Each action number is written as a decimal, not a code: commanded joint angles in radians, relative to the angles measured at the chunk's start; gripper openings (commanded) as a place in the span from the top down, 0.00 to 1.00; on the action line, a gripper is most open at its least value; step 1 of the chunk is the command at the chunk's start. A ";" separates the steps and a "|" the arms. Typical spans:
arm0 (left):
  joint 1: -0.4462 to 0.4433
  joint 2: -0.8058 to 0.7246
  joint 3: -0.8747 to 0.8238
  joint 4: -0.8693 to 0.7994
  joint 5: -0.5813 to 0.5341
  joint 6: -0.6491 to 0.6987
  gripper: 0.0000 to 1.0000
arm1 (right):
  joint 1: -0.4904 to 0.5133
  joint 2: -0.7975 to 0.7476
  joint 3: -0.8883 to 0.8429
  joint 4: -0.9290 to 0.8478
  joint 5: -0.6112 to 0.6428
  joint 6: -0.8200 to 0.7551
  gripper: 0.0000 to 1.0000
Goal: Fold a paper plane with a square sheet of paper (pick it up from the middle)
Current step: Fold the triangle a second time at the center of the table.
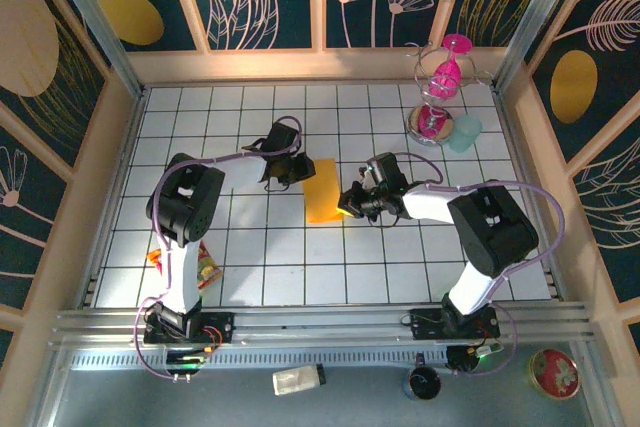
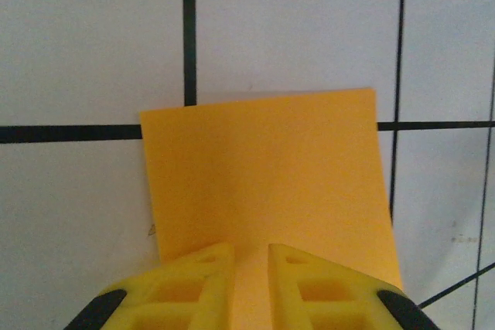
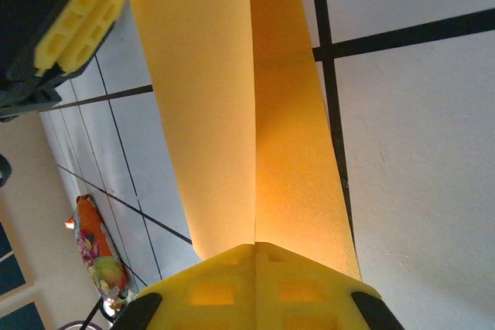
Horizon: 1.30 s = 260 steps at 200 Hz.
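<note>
The right gripper (image 3: 255, 246) is clamping shut on one edge of the square sheet of paper (image 1: 322, 190), which is lying mid-table between the two arms and showing a lengthwise crease, probably to pin the fold in line. The left gripper (image 2: 251, 251) is hovering at the opposite edge with its jaws narrowly apart, seemingly preparing to pinch and steady that side.

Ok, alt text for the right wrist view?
The right gripper is shut on a thin orange-yellow sheet of paper, creased lengthwise, over the white tiled table. A crinkly red-yellow snack packet lies lower left.
</note>
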 commanded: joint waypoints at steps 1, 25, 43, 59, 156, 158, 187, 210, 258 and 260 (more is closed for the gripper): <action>0.004 0.027 -0.018 -0.005 0.014 0.006 0.82 | 0.005 -0.004 0.005 0.019 -0.023 -0.026 1.00; 0.004 0.027 -0.030 0.003 0.015 0.003 0.82 | 0.011 0.032 0.035 0.062 -0.047 -0.015 1.00; 0.005 0.027 -0.039 0.008 0.016 -0.001 0.82 | 0.011 0.061 0.064 0.074 -0.050 -0.011 1.00; 0.003 0.026 -0.056 0.025 0.024 -0.008 0.82 | 0.034 0.090 0.093 0.069 -0.031 -0.013 1.00; 0.004 0.020 -0.079 0.036 0.027 -0.017 0.82 | 0.056 0.170 0.146 0.174 -0.024 0.029 1.00; 0.003 0.020 -0.078 0.036 0.026 -0.016 0.82 | 0.056 0.171 0.145 0.176 -0.026 0.031 1.00; 0.004 0.016 -0.077 0.036 0.025 -0.016 0.82 | 0.055 0.187 0.151 0.204 -0.033 0.042 1.00; 0.003 0.017 -0.074 0.032 0.028 -0.016 0.82 | 0.054 0.198 0.151 0.229 -0.040 0.055 1.00; 0.004 0.011 -0.079 0.033 0.027 -0.016 0.82 | 0.056 0.222 0.153 0.276 -0.047 0.074 1.00; 0.004 0.011 -0.080 0.033 0.027 -0.017 0.82 | 0.055 0.225 0.154 0.276 -0.047 0.075 1.00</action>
